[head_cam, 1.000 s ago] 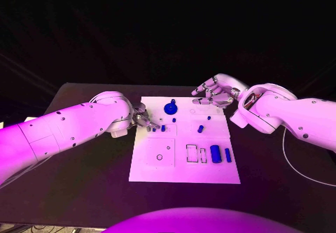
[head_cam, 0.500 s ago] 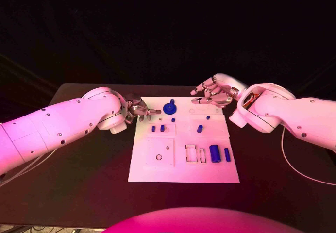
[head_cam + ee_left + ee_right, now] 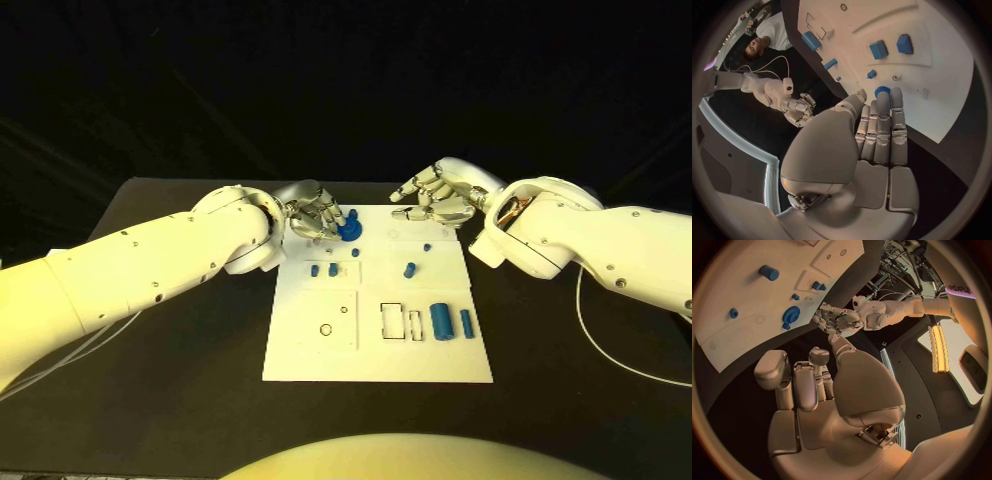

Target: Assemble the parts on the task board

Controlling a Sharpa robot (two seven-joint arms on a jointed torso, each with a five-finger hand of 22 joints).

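Note:
The white task board (image 3: 378, 345) lies in the middle of the black table. A blue round knob (image 3: 351, 228) stands near its far edge. My left hand (image 3: 315, 218) hovers right beside it, fingers partly bent toward it and nothing in its grasp; the knob (image 3: 881, 91) shows just past the fingertips (image 3: 879, 107). Whether they touch it I cannot tell. Two short blue pegs (image 3: 323, 270) stand side by side, another peg (image 3: 411, 268) to their right. My right hand (image 3: 440, 195) hangs over the board's far right corner, fingers loosely bent and apart, holding nothing.
A thick blue cylinder (image 3: 441, 321) and a thin blue bar (image 3: 466, 321) lie on the board's right side, next to outlined slots (image 3: 394, 318). Two tiny blue studs (image 3: 356, 252) (image 3: 428, 244) sit near the far end. Black table surrounds the board.
My left hand has moved from the board's left edge by the two pegs to the far end, up against the blue knob. The right hand has hardly moved.

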